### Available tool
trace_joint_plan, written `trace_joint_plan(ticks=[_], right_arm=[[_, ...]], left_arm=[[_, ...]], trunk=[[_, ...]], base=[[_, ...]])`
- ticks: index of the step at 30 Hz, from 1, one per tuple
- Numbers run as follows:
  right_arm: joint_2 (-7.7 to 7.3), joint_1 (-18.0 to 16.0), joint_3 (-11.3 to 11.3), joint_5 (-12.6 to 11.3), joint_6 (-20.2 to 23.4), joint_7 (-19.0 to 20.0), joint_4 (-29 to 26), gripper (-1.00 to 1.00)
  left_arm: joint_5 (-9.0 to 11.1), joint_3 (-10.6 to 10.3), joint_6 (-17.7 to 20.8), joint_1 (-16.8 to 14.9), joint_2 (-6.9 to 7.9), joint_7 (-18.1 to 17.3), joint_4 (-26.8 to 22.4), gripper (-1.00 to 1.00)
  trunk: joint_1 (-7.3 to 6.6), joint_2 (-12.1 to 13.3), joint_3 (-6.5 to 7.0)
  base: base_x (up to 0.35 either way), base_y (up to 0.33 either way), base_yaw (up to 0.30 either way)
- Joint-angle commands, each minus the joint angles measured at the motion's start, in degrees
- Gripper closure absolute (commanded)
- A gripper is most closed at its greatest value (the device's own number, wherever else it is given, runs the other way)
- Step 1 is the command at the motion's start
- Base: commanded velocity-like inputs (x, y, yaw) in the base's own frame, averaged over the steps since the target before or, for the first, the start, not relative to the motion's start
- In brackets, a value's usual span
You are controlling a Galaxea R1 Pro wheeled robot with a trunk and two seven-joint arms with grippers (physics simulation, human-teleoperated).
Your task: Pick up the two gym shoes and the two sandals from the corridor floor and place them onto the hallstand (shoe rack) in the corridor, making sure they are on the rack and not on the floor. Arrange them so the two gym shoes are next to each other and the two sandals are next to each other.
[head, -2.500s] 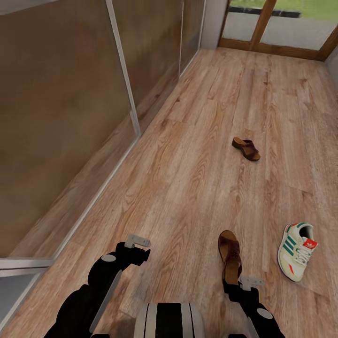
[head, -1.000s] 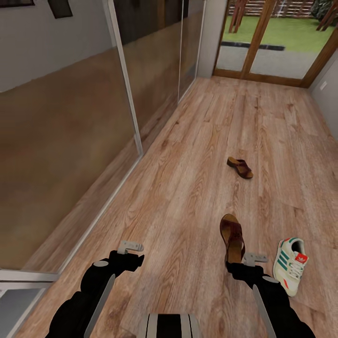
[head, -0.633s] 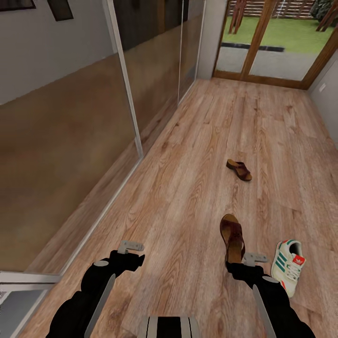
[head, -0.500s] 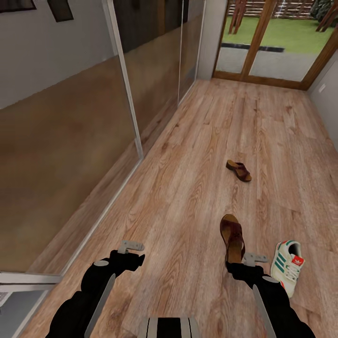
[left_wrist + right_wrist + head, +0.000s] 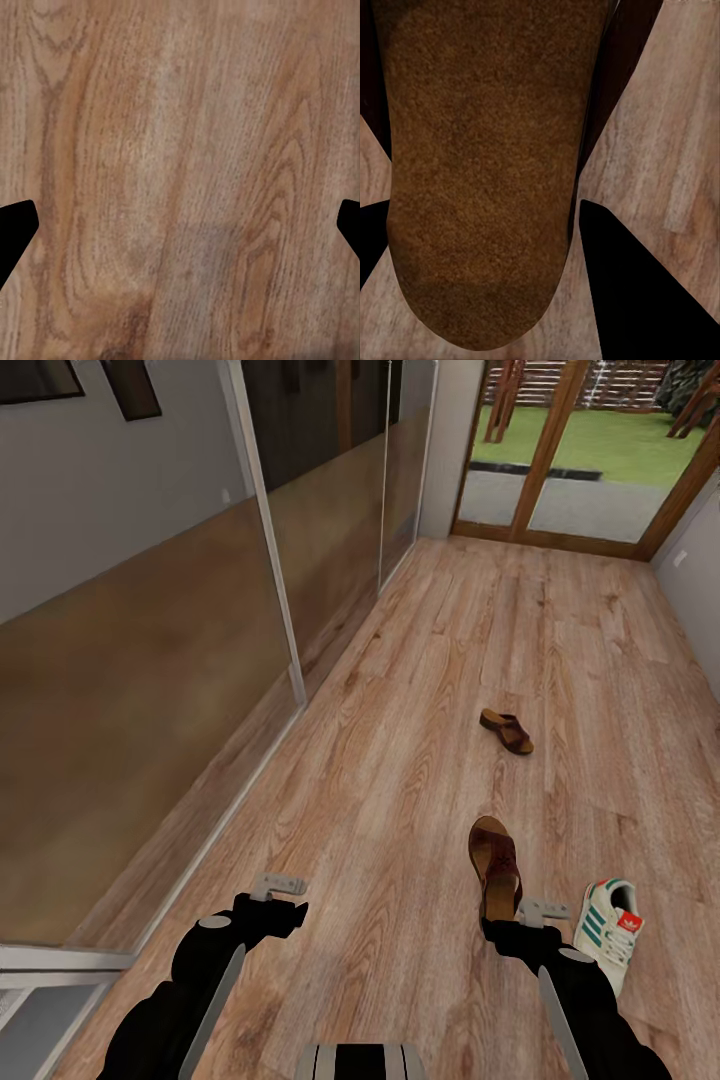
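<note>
Right tool (image 5: 530,922) clamping near sandal (image 5: 495,865) (heel hidden), left tool (image 5: 272,893) spread open

A sandal's (image 5: 480,165) tan footbed sits between the two dark fingers (image 5: 637,292), its rounded end near the fingertips. The dark sole edge shows along both sides. Wood-grain floor (image 5: 675,142) lies beyond the fingers on either side.

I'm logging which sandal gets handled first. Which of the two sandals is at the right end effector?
The nearer sandal, lying lengthwise just ahead of the right end effector; its footbed lies between the fingers in the right wrist view. The other sandal lies farther down the corridor.
</note>
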Motion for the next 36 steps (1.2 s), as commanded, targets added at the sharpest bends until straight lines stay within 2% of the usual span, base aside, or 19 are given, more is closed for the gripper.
trace_joint_plan(ticks=[1, 16, 23, 30, 36], right_arm=[[-0.01, 0.0, 0.0, -0.1, 0.3, -0.1, -0.1, 1.00], [-0.01, 0.0, 0.1, 0.0, 0.4, -0.1, -0.1, 1.00], [-0.01, 0.0, 0.1, 0.0, 0.4, -0.1, -0.1, 1.00], [-0.01, 0.0, 0.1, 0.0, 0.4, -0.1, -0.1, 1.00], [-0.01, 0.0, 0.1, -0.1, 0.4, -0.1, -0.1, 1.00]], left_arm=[[0.1, 0.0, 0.3, 0.0, -0.01, 0.0, -0.1, -1.00], [0.0, -0.2, 0.2, 0.0, 0.06, -0.1, -0.1, -1.00], [0.1, -0.2, 0.1, 0.3, -0.03, -0.1, -0.2, -1.00], [0.1, -0.3, 0.1, 0.3, -0.12, -0.1, -0.2, -1.00], [0.2, -0.4, 0.1, 0.3, -0.17, -0.1, -0.2, -1.00]], trunk=[[-0.01, 0.0, 0.06], [-0.01, 0.0, 1.37], [-0.01, 0.0, 1.48], [-0.01, 0.0, 1.49], [-0.01, 0.0, 1.49]], base=[[0.000, 0.000, 0.000], [0.000, 0.000, 0.000], [-0.047, -0.104, 0.012], [-0.223, -0.204, 0.206], [-0.318, -0.042, 0.276]])
